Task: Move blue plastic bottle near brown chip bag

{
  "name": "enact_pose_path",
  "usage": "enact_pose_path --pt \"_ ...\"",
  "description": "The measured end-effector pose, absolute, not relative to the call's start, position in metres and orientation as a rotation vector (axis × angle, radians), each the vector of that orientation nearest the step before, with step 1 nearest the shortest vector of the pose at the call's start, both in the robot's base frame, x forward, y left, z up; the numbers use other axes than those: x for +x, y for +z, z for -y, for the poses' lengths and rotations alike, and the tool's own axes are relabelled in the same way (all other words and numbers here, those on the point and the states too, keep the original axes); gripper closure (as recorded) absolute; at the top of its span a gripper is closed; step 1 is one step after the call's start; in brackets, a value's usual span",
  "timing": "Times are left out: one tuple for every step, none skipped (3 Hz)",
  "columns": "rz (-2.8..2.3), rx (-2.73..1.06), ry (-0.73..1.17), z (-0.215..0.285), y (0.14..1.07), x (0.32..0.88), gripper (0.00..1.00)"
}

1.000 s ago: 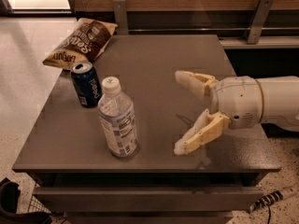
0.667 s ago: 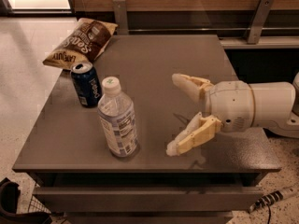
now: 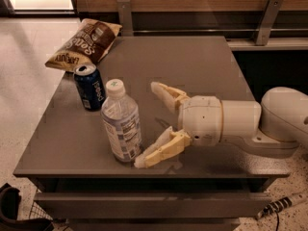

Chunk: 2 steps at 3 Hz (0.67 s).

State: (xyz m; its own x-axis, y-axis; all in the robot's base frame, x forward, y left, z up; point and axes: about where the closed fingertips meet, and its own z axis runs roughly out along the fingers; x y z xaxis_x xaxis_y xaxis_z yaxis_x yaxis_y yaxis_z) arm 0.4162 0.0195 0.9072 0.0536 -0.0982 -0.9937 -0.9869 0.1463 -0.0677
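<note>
The blue plastic bottle (image 3: pixel 121 121), clear with a white cap and pale label, stands upright at the front left of the grey table (image 3: pixel 192 66). The brown chip bag (image 3: pixel 84 44) lies at the table's far left corner, partly over the edge. My gripper (image 3: pixel 147 125) comes in from the right, open, with its two tan fingers spread. The near fingertip (image 3: pixel 142 161) is right by the bottle's base. The far finger (image 3: pixel 163 93) is just right of the bottle's upper part.
A dark blue soda can (image 3: pixel 89 87) stands between the bottle and the chip bag, just behind and left of the bottle. The table's front edge is close below the bottle. A wall rail with metal brackets (image 3: pixel 266 20) runs behind the table.
My gripper has moved left across the table toward the bottle, staying open. The bottle, can and bag have not moved.
</note>
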Motion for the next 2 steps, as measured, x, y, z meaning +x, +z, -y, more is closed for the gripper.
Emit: enact_pose_path --pt "-1.259 -1.189 1.019 -0.04 0.905 0.412 0.0" --pt "-1.244 -1.212 1.036 -0.056 0.901 0.408 0.07"
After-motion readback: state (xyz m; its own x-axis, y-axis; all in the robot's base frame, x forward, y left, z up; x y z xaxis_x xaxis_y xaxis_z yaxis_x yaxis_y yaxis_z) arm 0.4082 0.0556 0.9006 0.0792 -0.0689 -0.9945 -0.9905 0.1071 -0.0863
